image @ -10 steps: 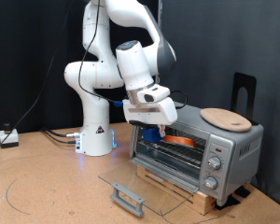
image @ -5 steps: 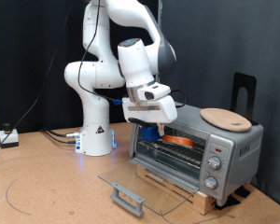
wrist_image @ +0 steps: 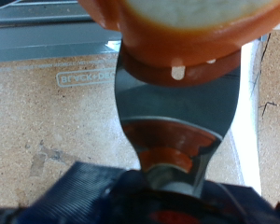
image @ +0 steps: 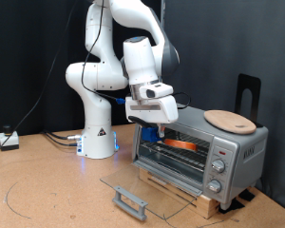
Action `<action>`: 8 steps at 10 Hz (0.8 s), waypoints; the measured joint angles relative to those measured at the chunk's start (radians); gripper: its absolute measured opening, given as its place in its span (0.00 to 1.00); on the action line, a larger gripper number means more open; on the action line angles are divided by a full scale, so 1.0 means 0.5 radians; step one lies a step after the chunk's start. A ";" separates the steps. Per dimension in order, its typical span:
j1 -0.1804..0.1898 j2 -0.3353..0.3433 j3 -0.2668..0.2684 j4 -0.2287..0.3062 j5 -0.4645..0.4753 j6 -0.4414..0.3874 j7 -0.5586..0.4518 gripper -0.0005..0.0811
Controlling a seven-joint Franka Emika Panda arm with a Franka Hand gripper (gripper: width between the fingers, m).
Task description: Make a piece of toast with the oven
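Observation:
The silver oven [image: 239, 150] stands on the table at the exterior view's right, its glass door [image: 133, 185] folded down flat. My gripper [image: 154, 129] hangs at the oven's open mouth, shut on the black handle of a metal spatula [wrist_image: 177, 112]. The piece of toast [image: 180, 144], with orange crust and a pale face, lies on the spatula's blade inside the oven opening. In the wrist view the toast [wrist_image: 191, 19] sits at the blade's far end, above the open door. The fingertips themselves do not show clearly.
A round light-wood board [image: 229, 121] lies on the oven's top. Knobs [image: 217, 167] are on its right panel. A black stand [image: 248, 90] rises behind the oven. The door handle [image: 131, 201] juts towards the exterior view's bottom. A small white box [image: 8, 141] and cables lie at far left.
The arm has shifted slightly up and towards the exterior view's left, with the spatula and toast still held at the oven's mouth.

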 joint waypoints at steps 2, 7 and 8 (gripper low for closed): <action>-0.014 -0.022 0.007 -0.008 -0.007 -0.003 0.022 0.57; 0.025 -0.024 -0.079 -0.003 0.125 -0.180 -0.141 0.57; 0.027 -0.014 -0.092 -0.024 0.152 -0.182 -0.186 0.57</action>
